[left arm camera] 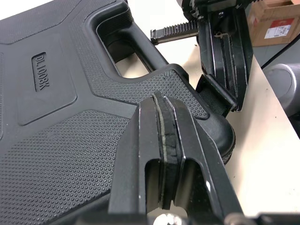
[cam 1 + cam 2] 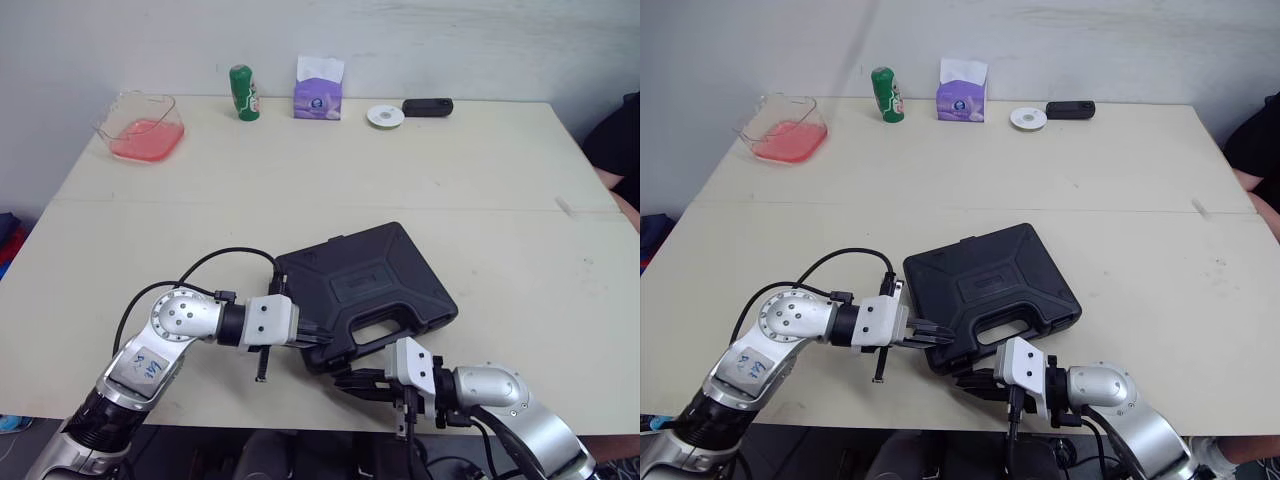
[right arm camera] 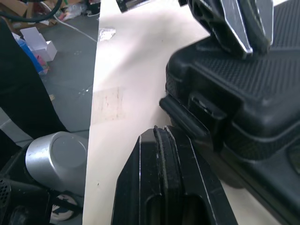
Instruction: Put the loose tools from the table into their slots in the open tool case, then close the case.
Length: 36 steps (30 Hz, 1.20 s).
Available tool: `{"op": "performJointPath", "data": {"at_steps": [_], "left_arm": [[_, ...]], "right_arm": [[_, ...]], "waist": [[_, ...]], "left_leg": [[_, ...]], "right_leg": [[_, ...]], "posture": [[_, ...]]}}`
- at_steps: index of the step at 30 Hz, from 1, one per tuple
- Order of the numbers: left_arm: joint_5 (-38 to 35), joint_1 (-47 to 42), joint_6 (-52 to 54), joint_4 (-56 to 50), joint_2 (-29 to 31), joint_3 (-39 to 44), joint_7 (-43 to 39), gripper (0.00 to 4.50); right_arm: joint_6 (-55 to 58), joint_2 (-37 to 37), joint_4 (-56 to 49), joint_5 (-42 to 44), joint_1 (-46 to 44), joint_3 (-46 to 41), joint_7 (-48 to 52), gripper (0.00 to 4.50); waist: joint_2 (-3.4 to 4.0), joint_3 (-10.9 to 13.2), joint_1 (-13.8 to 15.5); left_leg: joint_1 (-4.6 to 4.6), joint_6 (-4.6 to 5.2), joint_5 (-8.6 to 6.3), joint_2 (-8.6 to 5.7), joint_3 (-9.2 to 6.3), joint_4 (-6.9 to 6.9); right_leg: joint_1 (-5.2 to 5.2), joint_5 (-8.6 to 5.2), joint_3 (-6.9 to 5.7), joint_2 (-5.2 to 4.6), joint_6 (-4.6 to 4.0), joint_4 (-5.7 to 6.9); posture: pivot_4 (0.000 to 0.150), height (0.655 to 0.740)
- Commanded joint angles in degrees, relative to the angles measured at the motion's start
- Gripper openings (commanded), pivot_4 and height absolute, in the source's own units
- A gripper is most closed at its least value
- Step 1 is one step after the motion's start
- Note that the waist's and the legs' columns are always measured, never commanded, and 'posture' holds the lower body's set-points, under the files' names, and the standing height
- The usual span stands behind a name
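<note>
The black tool case (image 2: 365,285) lies with its lid down on the table's near side, handle toward me. My left gripper (image 2: 312,340) is shut with nothing in it, and its tip rests on the lid's front left corner (image 1: 164,108). My right gripper (image 2: 350,381) is also shut and empty, low at the table's front edge. It points at a latch flap (image 3: 187,117) that sticks out from the case's front wall. I cannot tell whether the tip touches the flap. No loose tools are in sight.
Along the table's far edge stand a clear container with pink contents (image 2: 142,127), a green can (image 2: 243,92), a purple tissue pack (image 2: 318,90), a white disc (image 2: 385,116) and a black device (image 2: 427,107). A person's dark sleeve (image 2: 620,150) shows at the right.
</note>
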Motion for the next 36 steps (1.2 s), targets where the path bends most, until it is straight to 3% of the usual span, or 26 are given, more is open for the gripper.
{"op": "performJointPath", "data": {"at_steps": [1, 18, 27, 36], "left_arm": [[4.13, 2.33, 3.78, 2.36, 2.03, -3.92, -0.29, 0.0], [4.7, 3.34, 5.26, 3.6, 4.43, -4.78, 0.26, 0.0], [4.58, 4.17, 6.08, 3.89, 4.89, -5.19, 0.33, 0.0], [4.37, 5.55, 6.5, 4.49, 6.05, -5.5, 0.33, 0.0]], "right_arm": [[-2.33, 0.31, -1.42, 0.96, 0.42, -0.61, 0.34, 0.02], [-4.11, 4.74, 1.31, 0.19, -2.06, -0.43, -2.67, 0.02], [-4.29, 4.68, 3.56, -2.58, -2.9, -0.32, -3.38, 0.02], [2.25, 6.44, 4.1, 1.38, -5.09, -3.45, -4.6, 0.02]], "waist": [[0.01, -0.02, -0.03], [-0.01, -0.39, -0.33], [0.13, -0.69, -0.35], [0.02, -1.08, -0.83]], "left_leg": [[0.02, 0.0, 0.0, 0.0, 0.0, 0.0], [0.93, 0.2, -0.18, 0.11, 0.51, -0.46], [0.98, 0.17, -0.17, 0.16, 0.56, -0.51], [1.12, 0.12, -0.16, 0.22, 0.57, -0.58]], "right_leg": [[0.03, 0.0, 0.01, -0.01, 0.0, 0.0], [0.34, -0.04, 0.9, 0.02, -0.05, 0.05], [0.29, -0.09, 0.96, 0.03, -0.15, 0.12], [0.29, -0.17, 1.04, -0.01, -0.35, 0.27]], "posture": [[0.15, 0.74], [0.15, 0.74], [0.15, 0.74], [0.15, 0.74]]}}
